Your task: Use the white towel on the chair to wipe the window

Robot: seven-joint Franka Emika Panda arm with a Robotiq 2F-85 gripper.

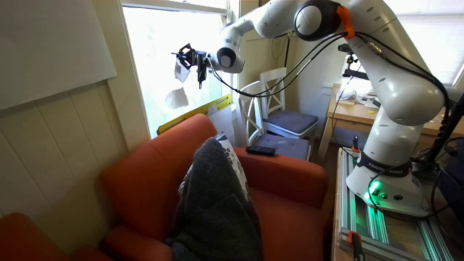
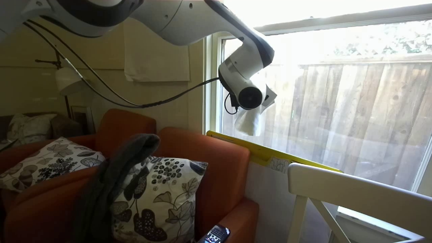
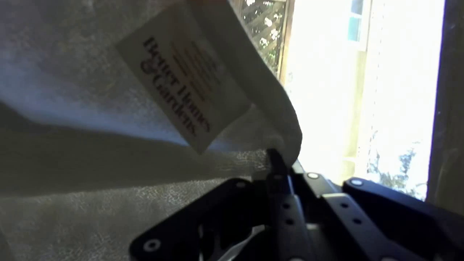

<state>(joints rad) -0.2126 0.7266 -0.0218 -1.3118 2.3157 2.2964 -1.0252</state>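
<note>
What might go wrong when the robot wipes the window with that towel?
The gripper pinches the white towel near one edge, so the cloth might slip out and fall. Pushing too hard could bump the gripper against the window. And the looping black cable might snag as the arm moves.

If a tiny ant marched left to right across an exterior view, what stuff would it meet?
In an exterior view: lamp, pale sheet on the wall, remote, white towel, white chair.
</note>
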